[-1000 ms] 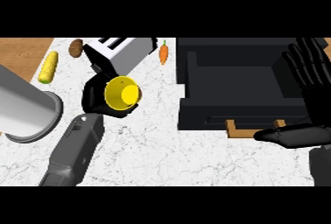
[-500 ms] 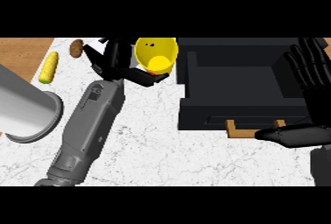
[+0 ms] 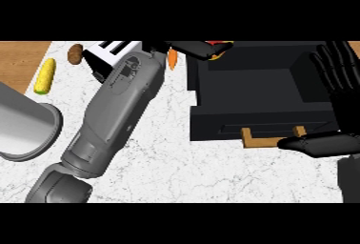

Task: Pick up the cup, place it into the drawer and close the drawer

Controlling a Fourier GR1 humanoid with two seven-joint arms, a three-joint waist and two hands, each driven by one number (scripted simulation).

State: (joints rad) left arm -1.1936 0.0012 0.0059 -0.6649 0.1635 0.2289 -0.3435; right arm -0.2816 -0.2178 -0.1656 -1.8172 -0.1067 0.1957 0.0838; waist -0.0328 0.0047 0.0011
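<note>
My left forearm stretches up across the counter, and my left hand [image 3: 193, 47] is at the far left corner of the open black drawer [image 3: 260, 86]. Its fingers curl round the yellow cup [image 3: 216, 55], of which only a sliver shows past the fingers, just over the drawer's back left rim. The drawer is pulled out, its inside dark, with a wooden handle [image 3: 274, 139] on its front. My right hand [image 3: 339, 81] rests open at the right edge beside the drawer, fingers up, thumb lying near the handle.
A white toaster [image 3: 105, 53] stands at the back, partly behind my left arm. A carrot [image 3: 172, 58] lies by the drawer's left side. A potato [image 3: 75, 53] and a corn cob [image 3: 45, 76] lie at the far left. A grey pot [image 3: 21, 125] stands at the left edge.
My left hand has carried the cup up and to the right, from the middle of the counter to the drawer's far left corner. The right hand has not moved.
</note>
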